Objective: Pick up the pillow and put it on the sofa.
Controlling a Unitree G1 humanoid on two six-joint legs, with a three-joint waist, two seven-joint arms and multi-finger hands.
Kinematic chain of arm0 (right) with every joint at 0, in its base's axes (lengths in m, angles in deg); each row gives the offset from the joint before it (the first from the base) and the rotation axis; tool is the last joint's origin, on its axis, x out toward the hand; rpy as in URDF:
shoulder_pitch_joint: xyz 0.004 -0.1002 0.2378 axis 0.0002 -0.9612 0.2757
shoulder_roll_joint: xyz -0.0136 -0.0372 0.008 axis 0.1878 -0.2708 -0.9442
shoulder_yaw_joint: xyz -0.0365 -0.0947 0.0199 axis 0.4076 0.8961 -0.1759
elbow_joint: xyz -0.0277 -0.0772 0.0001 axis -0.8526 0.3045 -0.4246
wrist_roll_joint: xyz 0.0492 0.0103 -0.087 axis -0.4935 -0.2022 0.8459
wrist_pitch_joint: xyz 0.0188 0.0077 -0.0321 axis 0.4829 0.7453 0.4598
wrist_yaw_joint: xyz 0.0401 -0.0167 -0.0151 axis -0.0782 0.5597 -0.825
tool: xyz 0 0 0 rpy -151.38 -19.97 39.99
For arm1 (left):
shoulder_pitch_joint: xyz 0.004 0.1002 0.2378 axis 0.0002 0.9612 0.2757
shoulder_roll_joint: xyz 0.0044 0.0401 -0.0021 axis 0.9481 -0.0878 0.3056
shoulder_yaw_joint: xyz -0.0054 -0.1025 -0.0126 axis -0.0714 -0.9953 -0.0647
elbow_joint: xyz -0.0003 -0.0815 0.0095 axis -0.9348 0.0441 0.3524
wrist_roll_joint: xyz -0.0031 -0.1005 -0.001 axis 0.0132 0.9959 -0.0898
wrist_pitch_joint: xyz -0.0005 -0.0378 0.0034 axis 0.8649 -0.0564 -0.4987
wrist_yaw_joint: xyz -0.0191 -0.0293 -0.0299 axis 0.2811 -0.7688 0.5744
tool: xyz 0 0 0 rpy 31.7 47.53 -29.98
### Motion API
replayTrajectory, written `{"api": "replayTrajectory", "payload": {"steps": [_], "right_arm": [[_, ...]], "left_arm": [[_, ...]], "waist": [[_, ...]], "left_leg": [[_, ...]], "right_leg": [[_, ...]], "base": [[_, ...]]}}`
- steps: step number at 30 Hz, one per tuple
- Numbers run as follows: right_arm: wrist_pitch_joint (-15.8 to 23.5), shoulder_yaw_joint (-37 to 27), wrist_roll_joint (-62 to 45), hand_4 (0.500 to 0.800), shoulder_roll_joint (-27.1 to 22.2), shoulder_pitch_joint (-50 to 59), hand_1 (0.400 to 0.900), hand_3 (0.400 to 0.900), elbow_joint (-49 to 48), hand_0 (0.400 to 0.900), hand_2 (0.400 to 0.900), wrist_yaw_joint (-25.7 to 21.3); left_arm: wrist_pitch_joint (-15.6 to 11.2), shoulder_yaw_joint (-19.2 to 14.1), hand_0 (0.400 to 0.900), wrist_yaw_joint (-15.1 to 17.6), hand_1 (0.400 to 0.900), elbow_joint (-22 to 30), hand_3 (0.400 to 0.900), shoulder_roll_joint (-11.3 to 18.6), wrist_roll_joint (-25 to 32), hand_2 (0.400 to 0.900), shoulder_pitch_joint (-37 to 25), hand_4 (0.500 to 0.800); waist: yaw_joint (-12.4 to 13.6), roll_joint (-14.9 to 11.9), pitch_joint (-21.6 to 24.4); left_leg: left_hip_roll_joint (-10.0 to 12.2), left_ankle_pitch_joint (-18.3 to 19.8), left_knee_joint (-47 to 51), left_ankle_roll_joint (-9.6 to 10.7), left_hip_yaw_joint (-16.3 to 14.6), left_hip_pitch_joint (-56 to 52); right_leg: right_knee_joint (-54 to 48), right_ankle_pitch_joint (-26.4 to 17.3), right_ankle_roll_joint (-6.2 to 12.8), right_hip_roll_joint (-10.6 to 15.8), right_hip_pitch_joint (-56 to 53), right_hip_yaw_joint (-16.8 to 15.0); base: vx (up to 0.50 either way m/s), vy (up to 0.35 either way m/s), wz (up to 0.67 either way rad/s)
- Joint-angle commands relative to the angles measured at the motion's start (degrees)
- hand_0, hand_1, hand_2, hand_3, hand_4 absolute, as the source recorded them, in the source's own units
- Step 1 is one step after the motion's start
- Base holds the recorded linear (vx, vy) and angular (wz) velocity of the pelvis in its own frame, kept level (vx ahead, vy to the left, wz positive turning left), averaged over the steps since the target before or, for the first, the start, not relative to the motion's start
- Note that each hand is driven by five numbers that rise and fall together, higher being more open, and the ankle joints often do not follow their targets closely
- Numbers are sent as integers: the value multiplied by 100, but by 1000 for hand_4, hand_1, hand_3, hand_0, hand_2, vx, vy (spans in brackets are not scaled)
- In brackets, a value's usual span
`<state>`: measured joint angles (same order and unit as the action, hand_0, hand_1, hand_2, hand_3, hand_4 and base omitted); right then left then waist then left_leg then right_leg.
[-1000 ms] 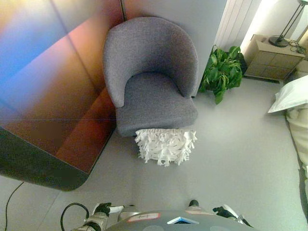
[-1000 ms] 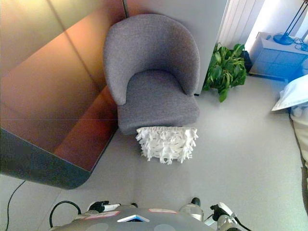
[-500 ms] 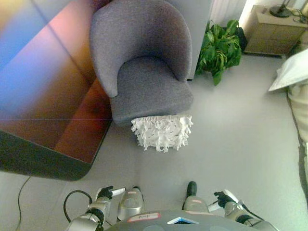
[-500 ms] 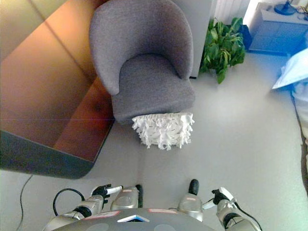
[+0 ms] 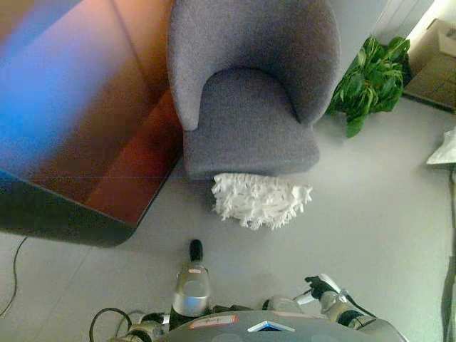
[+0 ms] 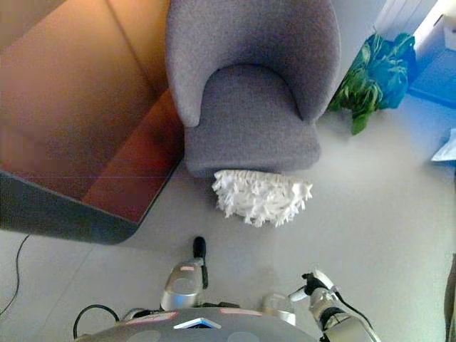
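Note:
A white fringed pillow [image 5: 261, 200] lies on the grey floor and leans against the front of a grey upholstered armchair [image 5: 248, 107], which has nothing on its seat. My right hand [image 6: 314, 286] hangs low at the bottom right, well short of the pillow, with its fingers relaxed and holding nothing. My left hand [image 5: 146, 330] barely shows at the bottom left edge, far from the pillow.
A dark wooden wall panel [image 5: 71, 121] stands at the left of the chair. A green potted plant [image 5: 370, 80] stands to the chair's right, a wooden cabinet [image 5: 436, 63] beyond it. White bedding [image 5: 445, 148] shows at the right edge.
The whole picture has shifted as the camera moved; the chair and pillow now sit further right and closer. Both hands stay low at the bottom edge, and the pillow has not moved.

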<state>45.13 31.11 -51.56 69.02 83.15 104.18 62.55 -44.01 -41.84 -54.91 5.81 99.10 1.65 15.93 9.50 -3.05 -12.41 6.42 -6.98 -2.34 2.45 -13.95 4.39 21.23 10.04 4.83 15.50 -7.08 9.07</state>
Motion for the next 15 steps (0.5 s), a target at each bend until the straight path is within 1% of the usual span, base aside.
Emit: {"api": "replayTrajectory", "payload": {"steps": [1, 3, 4, 5, 6, 7, 8, 9, 10, 11, 12, 13, 15], "right_arm": [[169, -135, -5, 800, -257, 27, 900, 900, -455, 900, 900, -321], [124, -49, 36, 800, -310, 159, 900, 900, -401, 900, 900, -429], [4, -13, 83, 800, -336, 309, 900, 900, -339, 900, 900, -527], [-101, 10, 114, 800, -356, 430, 900, 900, -286, 900, 900, -569], [-218, 34, 167, 800, -378, 598, 900, 900, -205, 900, 900, -593], [-410, 72, 295, 800, -399, 748, 900, 900, -127, 900, 900, -660], [-544, 105, 381, 800, -408, 838, 900, 900, -92, 900, 900, -715], [-846, 202, 614, 800, -430, 1037, 900, 900, -67, 900, 900, -865], [-973, 266, 777, 800, -439, 1135, 900, 900, -55, 900, 900, -923], [-998, 278, 850, 800, -440, 1158, 900, 900, -53, 900, 900, -935], [-1131, 337, 1093, 800, -452, 1227, 900, 900, -71, 900, 900, -995], [-1276, 409, 1192, 800, -455, 1236, 900, 900, -122, 900, 900, -1051], [-1527, 510, 1641, 800, -501, 1239, 900, 900, -251, 900, 900, -1105]], "left_arm": [[118, 319, 900, 47, 900, 177, 900, 461, -204, 900, -179, 800], [199, 476, 900, 100, 900, 211, 900, 532, -8, 900, -389, 800], [240, 534, 900, 142, 900, 230, 900, 528, 66, 900, -521, 800], [245, 557, 900, 166, 900, 230, 900, 516, 122, 900, -607, 800], [213, 572, 900, 187, 900, 221, 900, 501, 192, 900, -704, 800], [183, 584, 900, 206, 900, 232, 900, 485, 262, 900, -776, 800], [168, 573, 900, 224, 900, 248, 900, 475, 304, 900, -814, 800], [85, 543, 900, 252, 900, 285, 900, 442, 391, 900, -866, 800], [47, 498, 900, 302, 900, 278, 900, 404, 434, 900, -894, 800], [45, 485, 900, 314, 900, 274, 900, 394, 450, 900, -904, 800], [42, 437, 900, 335, 900, 288, 900, 361, 443, 900, -879, 800], [15, 412, 900, 367, 900, 306, 900, 334, 446, 900, -803, 800], [-19, 374, 900, 377, 900, 326, 900, 306, 431, 900, -633, 800]], "waist": [[-122, 238, 361], [-232, 315, 287], [-267, 343, 214], [-292, 354, 148], [-322, 360, 46], [-356, 339, -51], [-373, 324, -119], [-353, 306, -308], [-311, 303, -371], [-311, 310, -386], [-284, 287, -422], [-249, 274, -426], [-136, 248, -422]], "left_leg": [[-152, 355, -492, -464, 288, 534], [-193, 420, -452, -445, 302, 362], [-210, 463, -452, -406, 327, 315], [-222, 512, -460, -373, 335, 290], [-233, 611, -485, -332, 335, 271], [-252, 827, -529, -254, 357, 210], [-250, 938, -612, -236, 328, 225], [-194, 1181, -929, -176, 309, 342], [-118, 1264, -1188, -167, 294, 501], [-91, 1291, -1263, -160, 300, 549], [-4, 1239, -1564, -188, 284, 747], [50, 1271, -1766, -186, 354, 848], [244, 1295, -1983, -113, 373, 906]], "right_leg": [[889, -1624, 293, 599, -73, -144], [503, -1316, 150, 444, 574, -20], [133, -1313, 123, 429, 926, 80], [-93, -1440, 125, 470, 1176, 149], [-332, -1659, 154, 558, 1481, 203], [-584, -1832, 275, 674, 1728, 182], [-744, -1990, 334, 761, 1863, 193], [-827, -2226, 448, 975, 2126, 231], [-798, -2092, 459, 1026, 2142, 264], [-778, -2047, 452, 1028, 2145, 277], [-710, -2000, 355, 1094, 2140, 347], [-636, -1911, 343, 1095, 2054, 352], [-574, -1778, 353, 1161, 1806, 544]], "base": [[305, 46, 18], [202, -77, 12], [66, -153, 7], [-17, -170, 11], [4, -189, 22], [1, -192, 31], [-16, -249, 43], [-79, -227, 36], [-74, -196, 28], [-51, -166, 22], [23, -164, 25], [87, -217, 28], [194, -200, 16]]}}
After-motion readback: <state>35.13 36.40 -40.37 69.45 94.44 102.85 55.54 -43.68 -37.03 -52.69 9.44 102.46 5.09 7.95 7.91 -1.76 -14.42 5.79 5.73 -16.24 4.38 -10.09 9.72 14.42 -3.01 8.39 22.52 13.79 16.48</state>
